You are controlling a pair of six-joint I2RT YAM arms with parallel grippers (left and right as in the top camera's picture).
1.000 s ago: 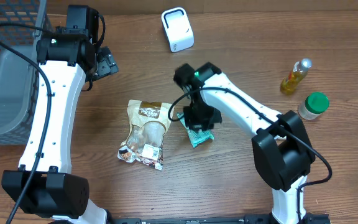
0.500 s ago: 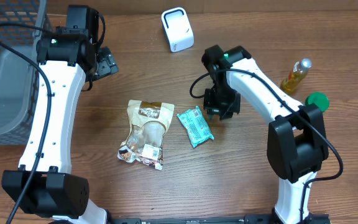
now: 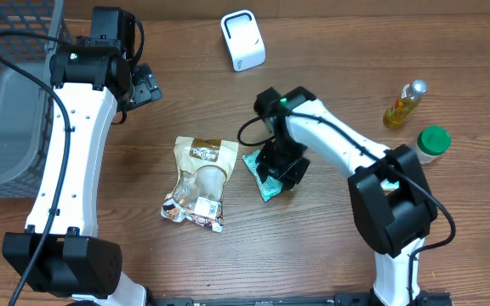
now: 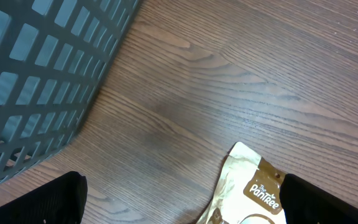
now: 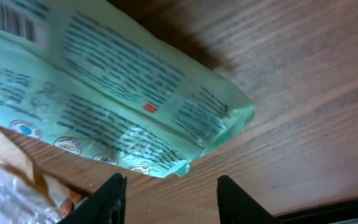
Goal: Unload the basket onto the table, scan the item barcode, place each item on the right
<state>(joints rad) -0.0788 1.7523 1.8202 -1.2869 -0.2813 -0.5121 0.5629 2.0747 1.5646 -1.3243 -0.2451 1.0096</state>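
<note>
A green snack packet [image 3: 267, 189] lies flat on the table's middle, its printed back and a barcode facing up in the right wrist view [image 5: 104, 106]. My right gripper [image 3: 281, 166] hovers just over its upper right part. Its fingers [image 5: 114, 200] stand apart, open, with only bare wood between them and the packet's edge just ahead. The white scanner [image 3: 242, 40] stands at the back of the table. My left gripper [image 3: 143, 85] hangs wide open at the back left, holding nothing.
A brown and white Pantree pouch [image 3: 198, 183] lies left of the green packet and shows in the left wrist view [image 4: 253, 193]. A grey basket [image 3: 7, 93] fills the left edge. An oil bottle [image 3: 405, 104] and a green-lidded jar [image 3: 430, 143] stand at the right.
My right gripper swung away to the right off the packet, then came back over it, and its jaws spread wider. The packet stays on the table. The left arm has not moved.
</note>
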